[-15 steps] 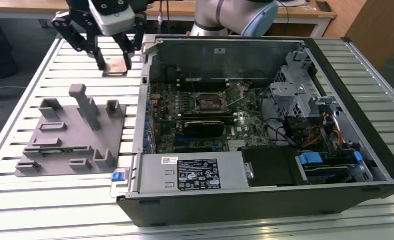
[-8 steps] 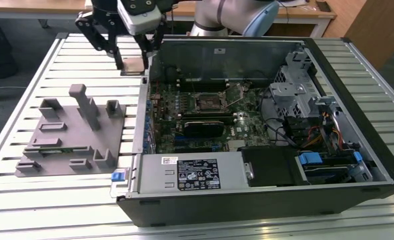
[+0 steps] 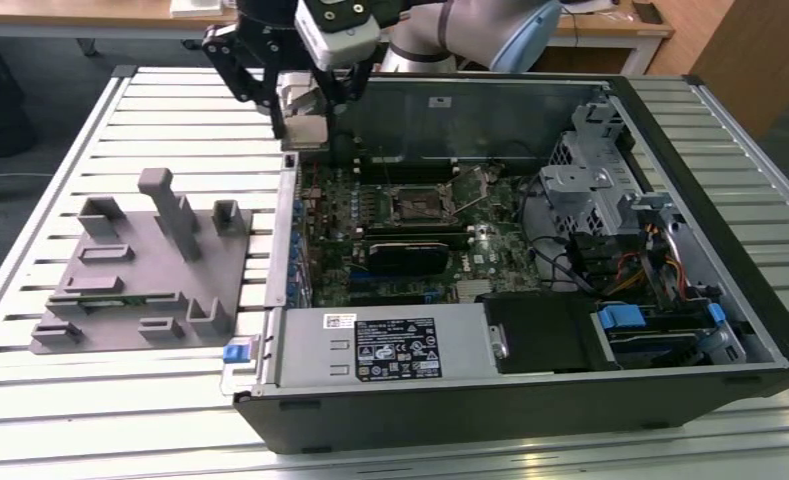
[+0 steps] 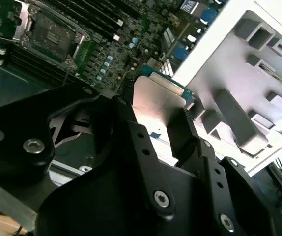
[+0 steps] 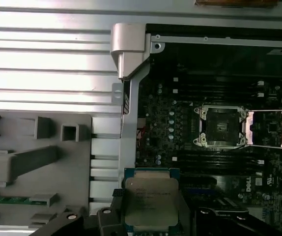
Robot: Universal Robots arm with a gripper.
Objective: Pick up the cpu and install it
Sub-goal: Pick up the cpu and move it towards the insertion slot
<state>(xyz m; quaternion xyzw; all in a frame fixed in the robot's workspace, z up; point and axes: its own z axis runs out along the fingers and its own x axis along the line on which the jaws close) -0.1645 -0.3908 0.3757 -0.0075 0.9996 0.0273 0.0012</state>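
We log the black two-finger gripper [image 4: 153, 123] grasping the small flat square silver-topped cpu [image 5: 150, 204], hanging above one side rim of the open black metal computer case [image 3: 501, 415].

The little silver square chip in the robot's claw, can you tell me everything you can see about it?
The small flat square cpu has a pale silvery metal top with faint print, and a thin green board edge shows around it. It is lifted in the air and looks roughly level, top up. The black gripper pinches two opposite edges between its fingers. It hangs beside the silver side wall of the open computer case, and nothing else touches it.
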